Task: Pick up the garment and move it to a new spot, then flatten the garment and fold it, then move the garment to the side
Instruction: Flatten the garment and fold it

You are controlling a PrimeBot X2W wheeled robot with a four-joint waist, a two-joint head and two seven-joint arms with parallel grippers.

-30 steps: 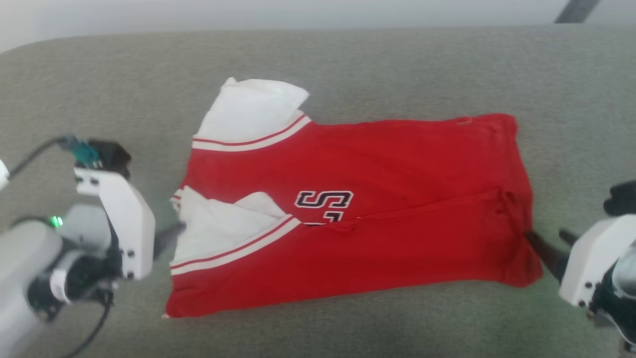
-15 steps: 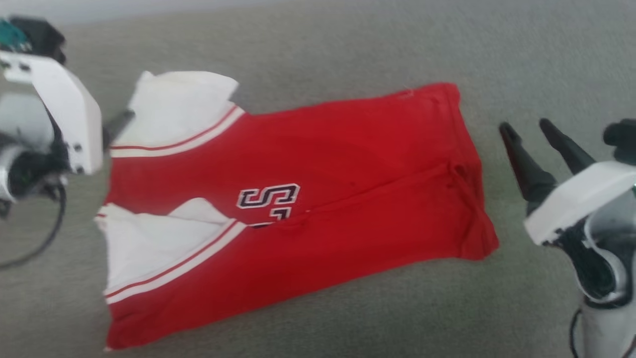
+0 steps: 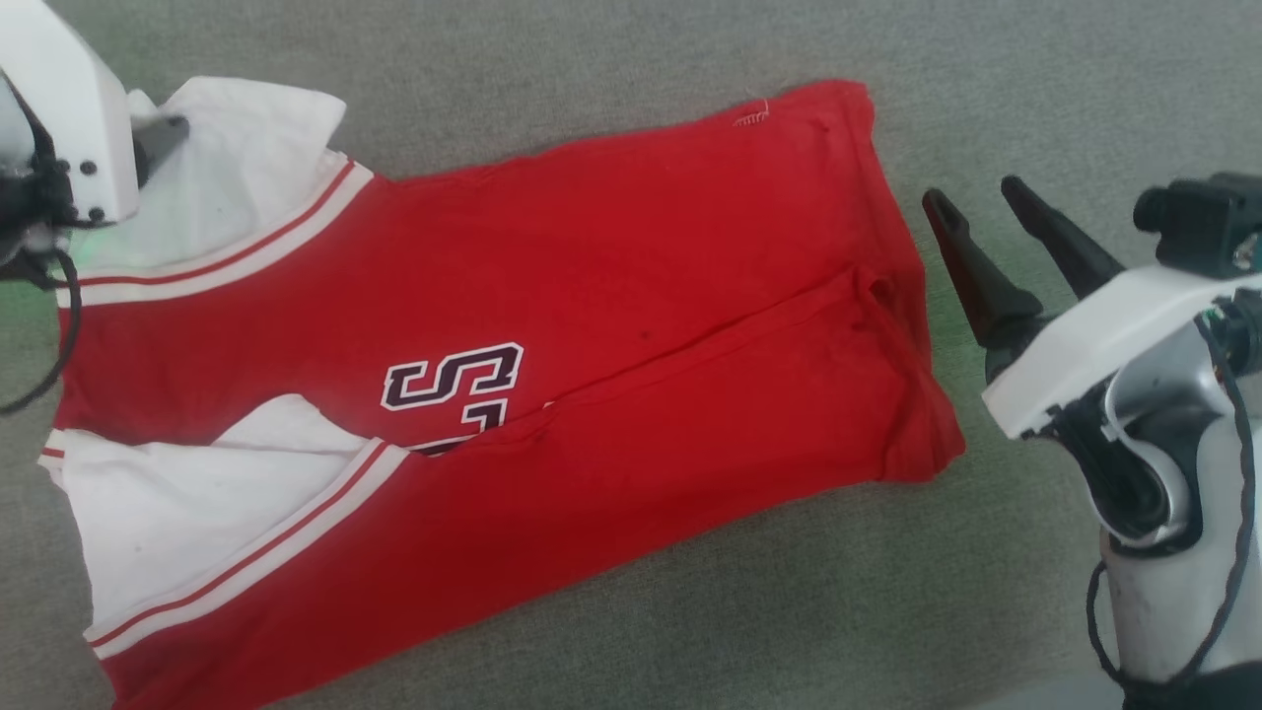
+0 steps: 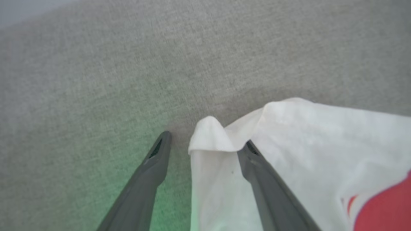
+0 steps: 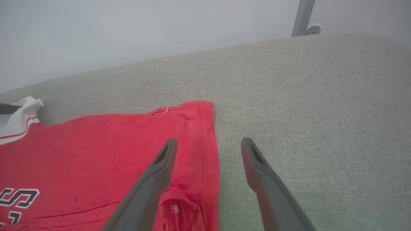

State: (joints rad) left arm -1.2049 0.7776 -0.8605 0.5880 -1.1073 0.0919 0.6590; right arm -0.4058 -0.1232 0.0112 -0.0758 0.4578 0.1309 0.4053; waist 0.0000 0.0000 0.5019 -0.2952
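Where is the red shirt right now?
In the head view the shirt lies spread on the grey cushion, white sleeves at the left, hem beside the right fingers.

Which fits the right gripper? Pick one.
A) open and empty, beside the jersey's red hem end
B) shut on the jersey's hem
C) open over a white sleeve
A: the right gripper has its fingers spread over the gray upholstery, clear of the red jersey.

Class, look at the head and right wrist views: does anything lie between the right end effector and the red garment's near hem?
Nothing visible does. The right end effector is open just beside the garment, with only a strip of bare grey fabric surface between them.
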